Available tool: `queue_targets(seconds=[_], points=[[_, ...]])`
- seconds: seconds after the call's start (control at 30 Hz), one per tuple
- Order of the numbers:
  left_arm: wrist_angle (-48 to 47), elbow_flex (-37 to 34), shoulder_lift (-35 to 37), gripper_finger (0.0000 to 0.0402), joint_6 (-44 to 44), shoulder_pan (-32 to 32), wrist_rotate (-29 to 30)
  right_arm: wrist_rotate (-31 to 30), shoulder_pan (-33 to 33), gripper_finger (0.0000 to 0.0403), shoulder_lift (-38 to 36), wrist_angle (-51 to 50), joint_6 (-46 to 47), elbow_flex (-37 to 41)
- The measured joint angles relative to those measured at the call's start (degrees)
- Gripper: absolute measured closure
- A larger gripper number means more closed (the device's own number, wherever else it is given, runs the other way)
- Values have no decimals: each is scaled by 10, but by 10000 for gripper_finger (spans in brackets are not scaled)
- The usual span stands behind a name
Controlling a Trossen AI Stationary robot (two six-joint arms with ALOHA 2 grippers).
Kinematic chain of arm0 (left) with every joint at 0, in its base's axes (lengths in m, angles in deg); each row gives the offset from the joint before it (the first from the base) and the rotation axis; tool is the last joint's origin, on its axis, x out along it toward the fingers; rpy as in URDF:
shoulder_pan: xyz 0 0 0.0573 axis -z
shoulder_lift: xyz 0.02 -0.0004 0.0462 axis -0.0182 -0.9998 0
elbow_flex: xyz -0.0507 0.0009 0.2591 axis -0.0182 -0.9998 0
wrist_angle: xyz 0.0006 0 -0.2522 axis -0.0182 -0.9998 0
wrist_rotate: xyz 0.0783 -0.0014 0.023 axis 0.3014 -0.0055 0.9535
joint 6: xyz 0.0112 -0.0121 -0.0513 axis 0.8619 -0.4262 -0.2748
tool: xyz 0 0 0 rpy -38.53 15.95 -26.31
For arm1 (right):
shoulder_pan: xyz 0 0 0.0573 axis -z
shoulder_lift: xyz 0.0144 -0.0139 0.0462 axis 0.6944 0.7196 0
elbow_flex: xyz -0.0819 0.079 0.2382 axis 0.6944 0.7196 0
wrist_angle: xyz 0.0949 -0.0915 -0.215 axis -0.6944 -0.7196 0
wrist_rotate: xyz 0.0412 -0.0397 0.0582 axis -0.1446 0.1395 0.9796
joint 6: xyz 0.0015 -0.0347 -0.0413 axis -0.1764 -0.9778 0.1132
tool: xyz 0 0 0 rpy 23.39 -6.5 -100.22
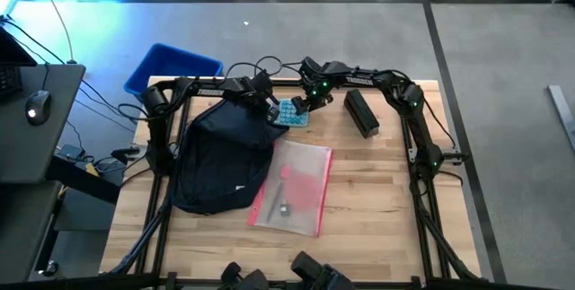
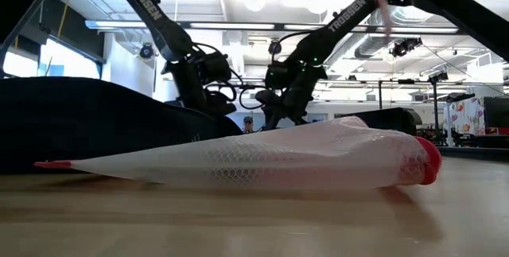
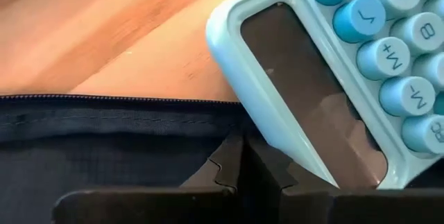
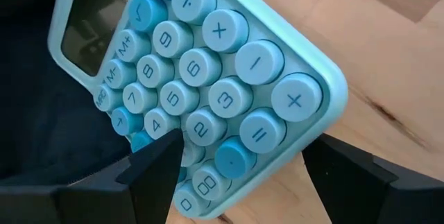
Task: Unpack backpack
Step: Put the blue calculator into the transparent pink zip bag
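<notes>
The wooden table carries the whole job, and the biggest thing on it is the dark navy backpack, lying flat on the left half with its zippered mouth turned toward the far edge. Beside it, toward the middle, lies a clear mesh pouch with pinkish things inside, and farther back on the right a small black box sits apart; a bright blue bin stands off the table's far left corner. From how these lie, I'd say the unpacking is well under way and the step in hand is drawing out a pale blue calculator, which rests at the bag's opening, partly over the fabric and partly over bare wood. The left gripper is at the mouth of the bag with its fingers fully closed on the backpack's edge by the zipper, apparently pinning it. The right gripper straddles the calculator, fingers spread wide to either side of its lower keys, not clearly pressing it. Next, I reckon, the right one must close squarely on the calculator's edges, lift it clear and set it on open wood, while the left holds the bag down.
</notes>
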Motion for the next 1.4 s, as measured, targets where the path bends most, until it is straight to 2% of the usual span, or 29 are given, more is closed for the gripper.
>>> queue_targets(seconds=[0.57,0.83,1.17,1.3,1.4], points=[[-6,-2,3,401,36,-1,19,42,-23,128,0,-9,-7,-3],[-20,-1,4,401,61,-1,18,94,-29,128,-27,-37,-44,-5],[-35,-1,29,401,80,-1,9,76,-30,128,-45,-136,-77,-10],[-55,3,51,401,89,4,13,42,-30,128,-45,-152,-88,-10],[-61,3,71,401,91,11,-12,-5,-29,128,-45,-145,-94,-10]])
